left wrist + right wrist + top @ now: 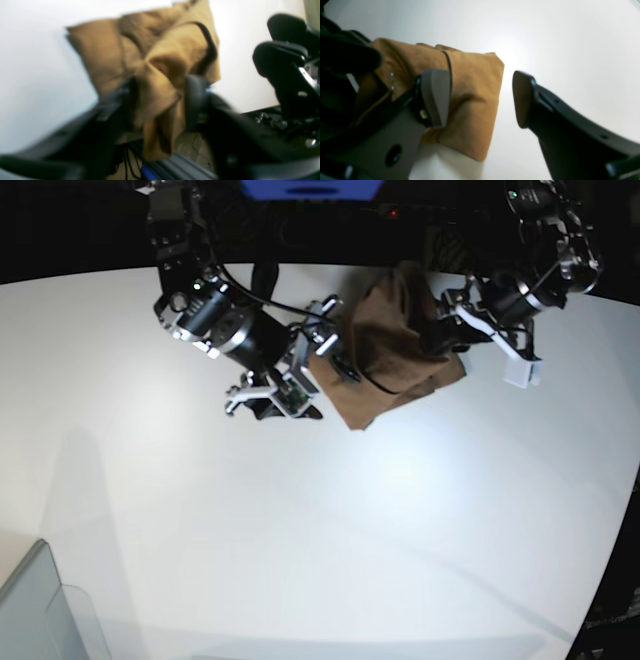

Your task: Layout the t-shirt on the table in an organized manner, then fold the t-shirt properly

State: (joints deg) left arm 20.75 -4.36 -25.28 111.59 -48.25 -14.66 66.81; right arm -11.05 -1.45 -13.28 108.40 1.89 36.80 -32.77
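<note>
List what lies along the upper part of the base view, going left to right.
right claw → t-shirt → left claw → white bracket hanging off the left arm, all above the white table.

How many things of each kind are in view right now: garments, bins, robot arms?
T-shirts: 1, the tan t-shirt, bunched at the far side of the table
Bins: 1, the grey bin at the near left corner
Robot arms: 2, with the left gripper and the right gripper
Total: 4
</note>
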